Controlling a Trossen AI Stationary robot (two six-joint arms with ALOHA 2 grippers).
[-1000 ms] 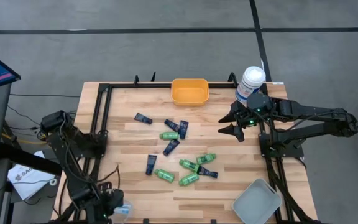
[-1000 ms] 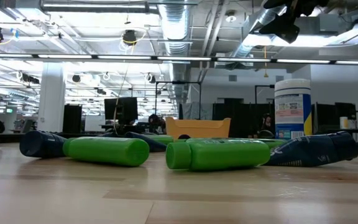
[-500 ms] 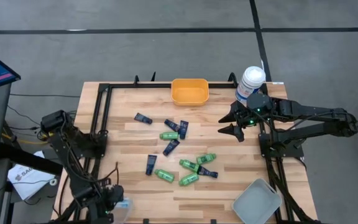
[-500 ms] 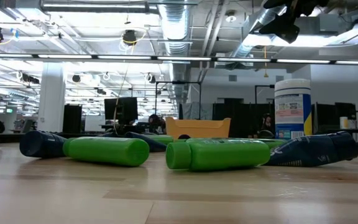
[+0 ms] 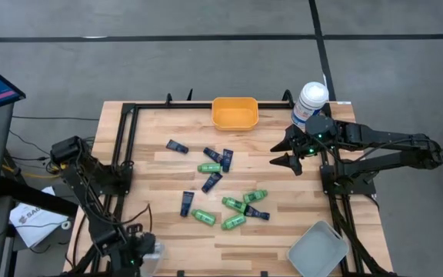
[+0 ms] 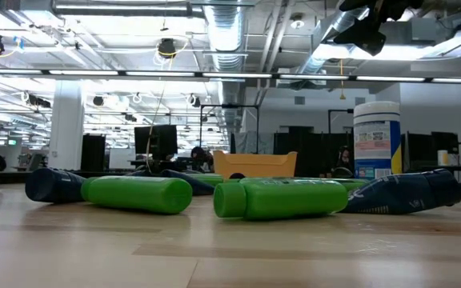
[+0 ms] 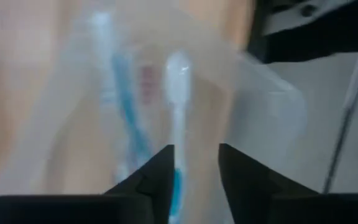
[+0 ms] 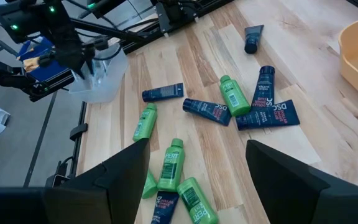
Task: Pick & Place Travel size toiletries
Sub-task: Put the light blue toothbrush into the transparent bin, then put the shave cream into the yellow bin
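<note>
The navy tubes (image 8: 267, 116) carried white letters that read "DSC" in my right wrist view; the print on the green bottles (image 8: 171, 163) beside them was too small for me to make out, and the white canister (image 6: 376, 140) at the far right corner wore a blue label I could not read.

My left gripper (image 7: 194, 180) hung over a clear plastic bin (image 7: 263, 106) at the near left corner of the table (image 5: 283, 231). Its fingers (image 7: 154, 180) stood slightly parted, and a white toothbrush (image 7: 178, 106) stood upright in the gap just ahead of them, with a blue-handled one beside it; I could not tell whether the fingers touched it.

My right gripper (image 5: 289, 151) hovered with fingers spread wide and empty near the canister, well apart from the bottles and tubes scattered over the middle of the table.

Only the left wrist view showed the toothbrushes. The high view showed an orange tray (image 5: 234, 112) at the far edge and a grey tray (image 5: 318, 248) at the near right. The low view showed two bottles lying on their sides.
</note>
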